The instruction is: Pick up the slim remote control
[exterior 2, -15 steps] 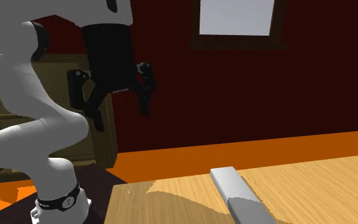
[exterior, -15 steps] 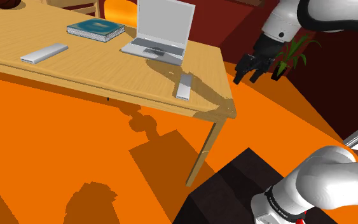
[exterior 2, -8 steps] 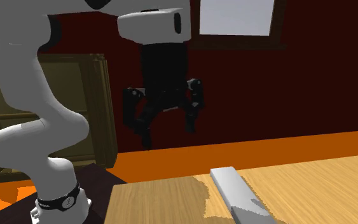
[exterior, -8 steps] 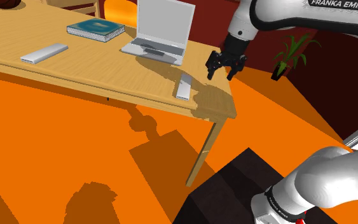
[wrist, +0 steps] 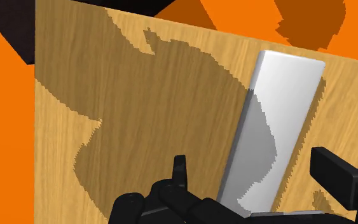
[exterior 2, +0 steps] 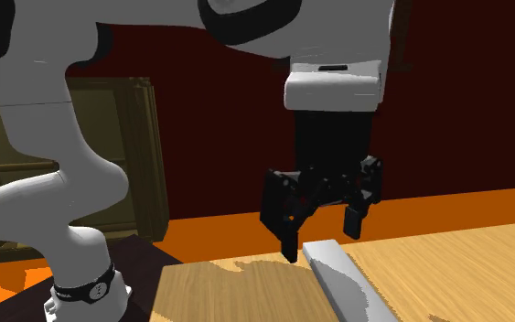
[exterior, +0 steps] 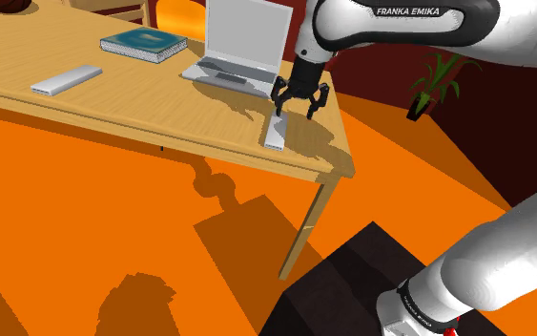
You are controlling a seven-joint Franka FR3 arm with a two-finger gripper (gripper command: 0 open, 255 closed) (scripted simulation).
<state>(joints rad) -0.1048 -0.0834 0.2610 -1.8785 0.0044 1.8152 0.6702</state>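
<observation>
Black gripper (exterior: pixel 296 110) spread wide above the slim grey remote (exterior: pixel 276 132).
The white arm (exterior: pixel 400 24) arches in from the shoulder view's right, its hand pointing straight down over the wooden table (exterior: pixel 113 105) near the corner closest to the stand. In the wrist view the remote (wrist: pixel 273 127) lies flat between the two fingers (wrist: pixel 179 173), touched by neither and partly in the arm's shadow. Its near end is hidden behind the gripper (wrist: pixel 260 184). In the second exterior view the remote (exterior 2: pixel 337 274) runs off the bottom edge, just beside the gripper (exterior 2: pixel 320 240). How far the tips are above the tabletop is hard to tell.
</observation>
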